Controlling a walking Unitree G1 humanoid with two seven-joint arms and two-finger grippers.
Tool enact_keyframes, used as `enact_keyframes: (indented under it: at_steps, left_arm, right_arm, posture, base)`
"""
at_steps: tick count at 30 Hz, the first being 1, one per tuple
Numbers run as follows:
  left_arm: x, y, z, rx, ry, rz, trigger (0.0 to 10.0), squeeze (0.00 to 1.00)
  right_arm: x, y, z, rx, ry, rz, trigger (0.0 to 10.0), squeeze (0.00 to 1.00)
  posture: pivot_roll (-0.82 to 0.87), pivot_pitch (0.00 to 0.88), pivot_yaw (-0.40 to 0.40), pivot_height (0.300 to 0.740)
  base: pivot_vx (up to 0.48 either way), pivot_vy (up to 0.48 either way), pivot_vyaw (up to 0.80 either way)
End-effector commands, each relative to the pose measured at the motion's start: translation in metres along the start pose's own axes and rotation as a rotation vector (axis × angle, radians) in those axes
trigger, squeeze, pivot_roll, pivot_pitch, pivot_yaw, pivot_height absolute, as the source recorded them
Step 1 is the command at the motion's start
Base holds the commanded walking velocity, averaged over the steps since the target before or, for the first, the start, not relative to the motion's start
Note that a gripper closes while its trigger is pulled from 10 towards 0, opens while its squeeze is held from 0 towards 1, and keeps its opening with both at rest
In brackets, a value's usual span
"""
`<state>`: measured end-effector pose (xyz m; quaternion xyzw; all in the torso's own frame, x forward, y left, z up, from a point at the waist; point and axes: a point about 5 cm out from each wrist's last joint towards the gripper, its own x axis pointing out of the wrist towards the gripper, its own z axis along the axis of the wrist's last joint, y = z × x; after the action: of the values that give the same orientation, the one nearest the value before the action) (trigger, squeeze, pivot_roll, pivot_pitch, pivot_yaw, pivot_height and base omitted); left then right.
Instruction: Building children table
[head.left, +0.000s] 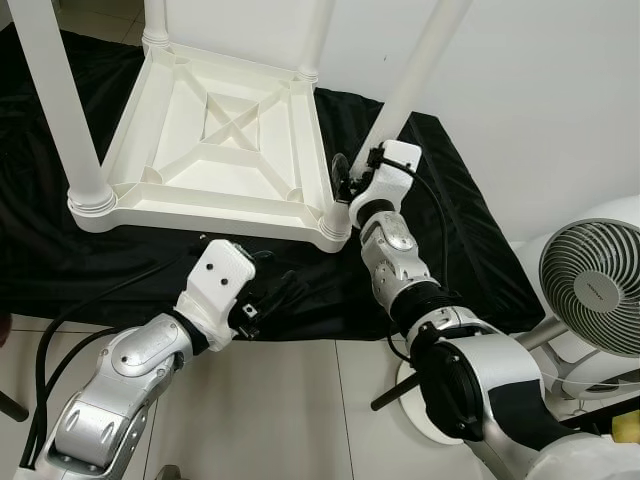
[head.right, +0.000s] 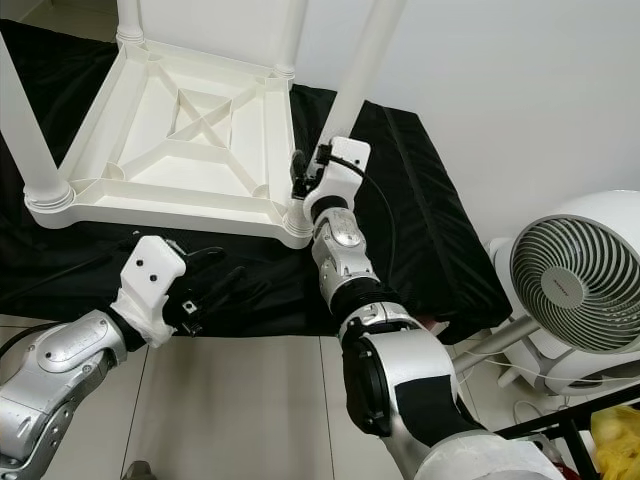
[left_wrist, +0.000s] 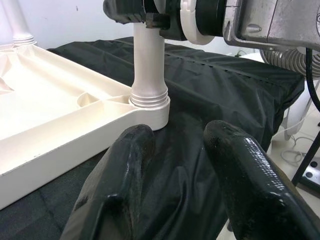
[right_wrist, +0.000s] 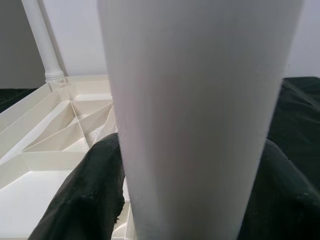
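Observation:
The white children's table (head.left: 215, 216) lies upside down on a black cloth (head.left: 450, 230), with its legs pointing up. My right gripper (head.left: 346, 182) is shut on the near-right leg (head.left: 415, 75), just above its socket at the table's corner. In the right wrist view this leg (right_wrist: 200, 115) stands between the black fingers (right_wrist: 85, 200). My left gripper (head.left: 272, 290) is open and holds nothing. It hovers low over the cloth in front of the table's near edge, pointing at that same corner socket (left_wrist: 149, 102).
The near-left leg (head.left: 60, 100) and two far legs stand in their sockets. A white fan (head.left: 590, 290) stands on the tiled floor at the right. Black cables (head.left: 60, 330) trail by my left arm. A white wall rises behind the cloth.

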<state>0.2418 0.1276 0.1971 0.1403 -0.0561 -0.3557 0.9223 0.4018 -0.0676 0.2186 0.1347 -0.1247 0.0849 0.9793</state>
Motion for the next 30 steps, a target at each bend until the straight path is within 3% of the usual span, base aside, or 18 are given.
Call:
enact_keyframes:
  at_steps: [1,12,15,17,18,20,22,23,24,28,29,30]
  left_arm:
    - [0.003,-0.006,0.002,-0.002,-0.009,-0.037,10.0,0.00]
    - [0.003,-0.005,0.002,-0.002,-0.008,-0.031,10.0,0.00]
    - [0.004,-0.005,0.002,-0.001,-0.008,-0.032,10.0,0.00]
    - [0.004,-0.005,0.002,-0.001,-0.009,-0.032,10.0,0.00]
    - [0.004,-0.005,0.003,-0.001,-0.013,-0.033,10.0,0.00]
    - [0.005,-0.005,0.005,-0.004,-0.019,-0.035,10.0,0.00]
    - [0.005,-0.005,0.005,-0.005,-0.020,-0.035,10.0,0.00]
    - [0.005,-0.005,0.005,-0.005,-0.020,-0.035,10.0,0.00]
    - [0.005,-0.006,0.004,-0.006,-0.019,-0.033,10.0,0.00]
    - [0.005,-0.006,0.004,-0.007,-0.019,-0.033,10.0,0.00]
    - [0.005,-0.005,0.004,-0.009,-0.020,-0.028,10.0,0.00]
    - [0.005,-0.005,0.004,-0.009,-0.020,-0.028,10.0,0.00]
  right_arm:
    - [0.003,-0.004,0.006,-0.015,-0.017,-0.004,10.0,0.00]
    - [0.008,0.000,0.016,0.006,-0.045,0.013,10.0,0.00]
    - [0.008,-0.004,0.011,0.130,0.002,-0.011,10.0,0.00]
    - [0.008,-0.006,0.010,0.157,0.012,-0.018,10.0,0.00]
    - [0.009,-0.010,0.008,0.292,0.042,-0.040,10.0,0.00]
    - [0.010,-0.014,0.006,0.475,0.072,-0.063,10.0,0.00]
    - [0.010,-0.017,0.005,0.590,0.087,-0.077,10.0,0.00]
    - [0.010,-0.017,0.005,0.590,0.087,-0.077,10.0,0.00]
    - [0.011,-0.019,0.004,0.678,0.096,-0.075,10.0,0.00]
    - [0.011,-0.020,0.004,0.704,0.096,-0.071,10.0,0.00]
    - [0.012,-0.020,0.005,0.801,0.101,-0.051,10.0,0.00]
    - [0.012,-0.020,0.005,0.801,0.101,-0.051,10.0,0.00]
  posture:
    - [0.15,0.104,-0.242,0.740]
    - [0.15,0.099,-0.244,0.740]
    - [0.15,0.093,-0.243,0.740]
    - [0.15,0.093,-0.243,0.740]
    - [0.15,0.092,-0.245,0.740]
    - [0.15,0.089,-0.246,0.740]
    - [0.15,0.088,-0.245,0.740]
    - [0.15,0.088,-0.245,0.740]
    - [0.15,0.090,-0.248,0.740]
    - [0.15,0.090,-0.248,0.740]
    - [0.15,0.088,-0.249,0.740]
    - [0.15,0.088,-0.249,0.740]
  base:
    - [0.000,0.000,0.00]
    - [0.000,0.000,0.00]
    - [0.000,0.000,0.00]
    - [0.000,0.000,0.00]
    - [0.000,0.000,0.00]
    - [0.000,0.000,0.00]
    - [0.000,0.000,0.00]
    - [0.000,0.000,0.00]
    - [0.000,0.000,0.00]
    - [0.000,0.000,0.00]
    - [0.000,0.000,0.00]
    - [0.000,0.000,0.00]
